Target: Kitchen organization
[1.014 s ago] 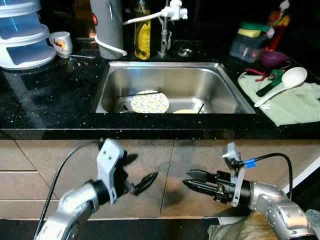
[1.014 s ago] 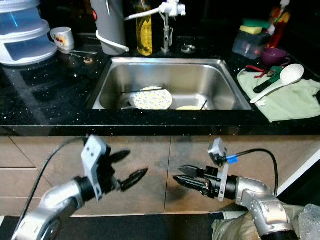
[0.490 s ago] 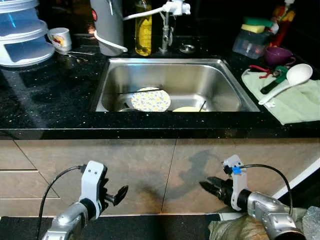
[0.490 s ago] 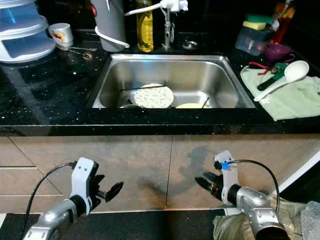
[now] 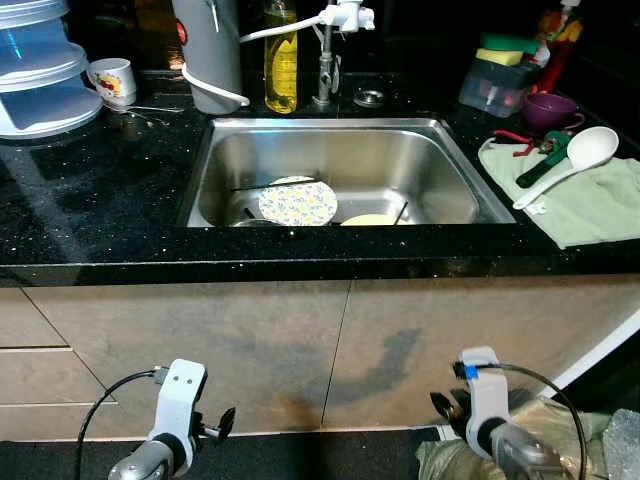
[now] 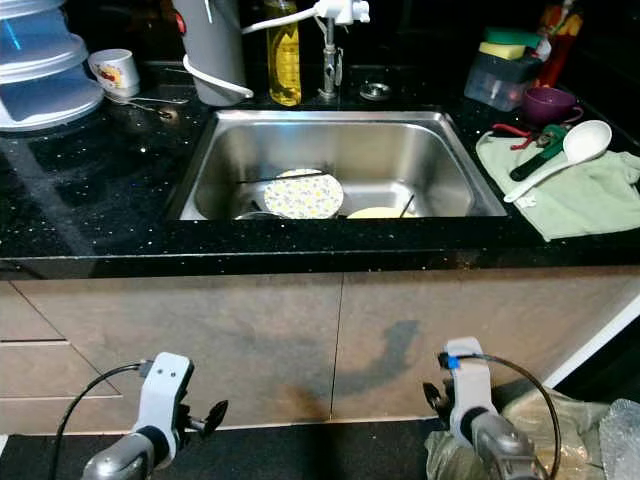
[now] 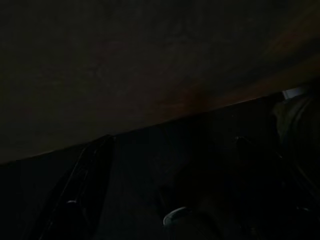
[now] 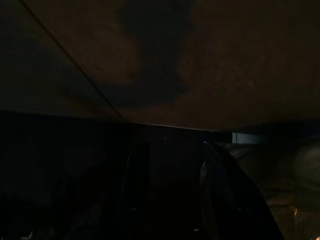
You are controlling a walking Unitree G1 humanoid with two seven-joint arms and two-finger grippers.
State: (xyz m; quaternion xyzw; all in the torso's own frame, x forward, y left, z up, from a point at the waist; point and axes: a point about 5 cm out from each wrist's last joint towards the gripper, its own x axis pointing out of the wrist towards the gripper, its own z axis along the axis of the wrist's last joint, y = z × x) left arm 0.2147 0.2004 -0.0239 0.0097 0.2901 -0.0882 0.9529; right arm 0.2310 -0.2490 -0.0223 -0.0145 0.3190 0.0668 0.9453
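- Both arms have sunk toward the floor since a second ago: the left gripper (image 5: 222, 424) now hangs at 7 o'clock and the right gripper (image 5: 446, 406) at 5 o'clock, low before the beige cabinet doors (image 5: 340, 345); the head camera has also shifted a little.
- Whether the left gripper is open I cannot tell. The right wrist view shows its two black fingers (image 8: 212, 185) set apart with nothing between them.
- Task things lie up top: a round floral-patterned plate (image 5: 297, 202) leans in the stainless steel sink (image 5: 455, 170) at 12 o'clock, a pale yellow dish (image 5: 371, 220) just beside it.
- A white plastic ladle (image 5: 572, 165) rests on the green cloth (image 5: 592, 205) at 2 o'clock on the black speckled table (image 5: 90, 200).
- Judged, the plate is stiff, breakable and likely wet and slippery; take it by the raised rim. The ladle is light; grip mid-handle.
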